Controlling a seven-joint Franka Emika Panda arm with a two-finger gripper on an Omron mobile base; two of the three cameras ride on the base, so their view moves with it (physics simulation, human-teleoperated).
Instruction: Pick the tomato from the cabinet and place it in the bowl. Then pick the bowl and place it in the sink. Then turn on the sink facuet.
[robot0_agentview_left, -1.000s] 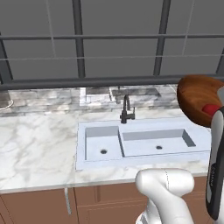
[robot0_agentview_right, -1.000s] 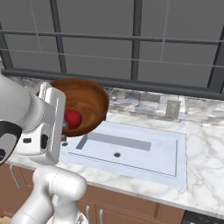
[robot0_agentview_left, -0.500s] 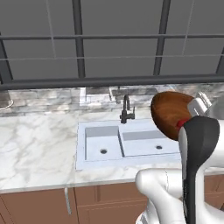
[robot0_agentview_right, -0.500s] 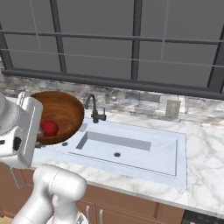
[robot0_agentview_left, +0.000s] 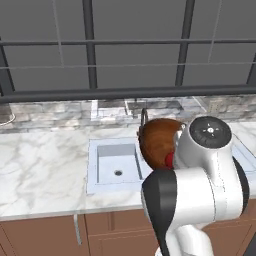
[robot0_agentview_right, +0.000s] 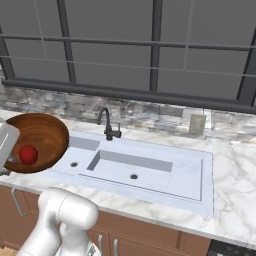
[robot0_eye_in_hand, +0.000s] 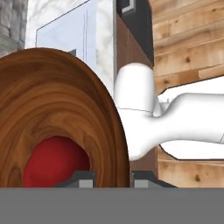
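Observation:
My gripper (robot0_eye_in_hand: 111, 177) is shut on the rim of the reddish-brown wooden bowl (robot0_eye_in_hand: 52, 109), one fingertip inside and one outside. The dark-red tomato (robot0_eye_in_hand: 54, 162) lies inside it. In the right base view the bowl (robot0_agentview_right: 42, 135) hangs tilted at the far left, by the small-basin end of the pale sink (robot0_agentview_right: 192, 172), with the tomato (robot0_agentview_right: 28, 154) low in it. In the left base view the bowl (robot0_agentview_left: 157, 140) shows behind my arm, over the sink (robot0_agentview_left: 107, 152). The dark faucet (robot0_agentview_right: 106, 125) stands behind the basins. No upper cabinet is in view.
Marble counter (robot0_agentview_left: 40, 170) runs on both sides of the sink. A stone backsplash and a dark-framed window stand behind it, with a wall outlet (robot0_agentview_right: 197, 124) at the right. Lower wooden cupboards with bar handles (robot0_agentview_left: 77, 227) sit beneath.
The arm has swung left with the bowl and tomato, from the right side of the counter to over the sink's left part. The grip on the rim stays shut.

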